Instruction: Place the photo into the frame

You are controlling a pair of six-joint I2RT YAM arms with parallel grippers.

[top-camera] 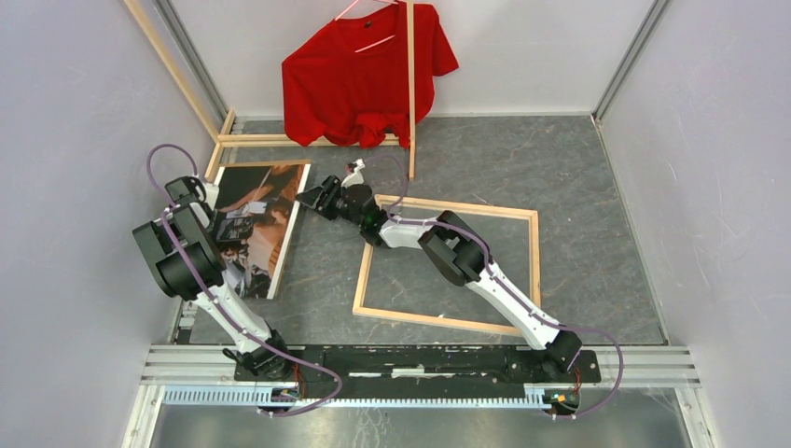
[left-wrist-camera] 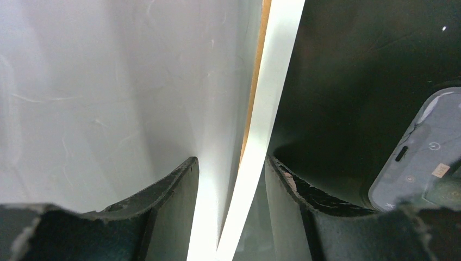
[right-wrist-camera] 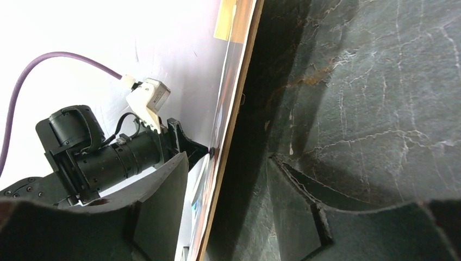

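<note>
Lying flat with its pale wood face up, the frame (top-camera: pixel 504 210) is occupying the middle of the grey surface (top-camera: pixel 578 159). Its opening is showing only bare surface and the right arm reaching across it. The photo (top-camera: pixel 275 201) is sitting well to the left of the frame, near the left wall, with its picture side facing the overhead camera. So the main part of the job is not yet done: the print is outside the frame and apart from it. Both arms are working at the print. The left tool (left-wrist-camera: pixel 231 159) is straddling one edge of it with its jaws partly apart. The white margin is running between the fingers, close to one of them and leaving a clear gap on the other side, so this tool is not pinching the sheet. The right tool (right-wrist-camera: pixel 228 157) is standing at the opposite, frame-side edge, its jaws likewise apart around the thin brown-lined edge with space on both sides. In the wrist views the print is looking raised off the surface along that edge, though I cannot tell how far. As I am judging it, the task is sitting at an early stage, with a firm hold, the carry to the right, the lining-up of corners and the lowering into the opening all remaining.
</note>
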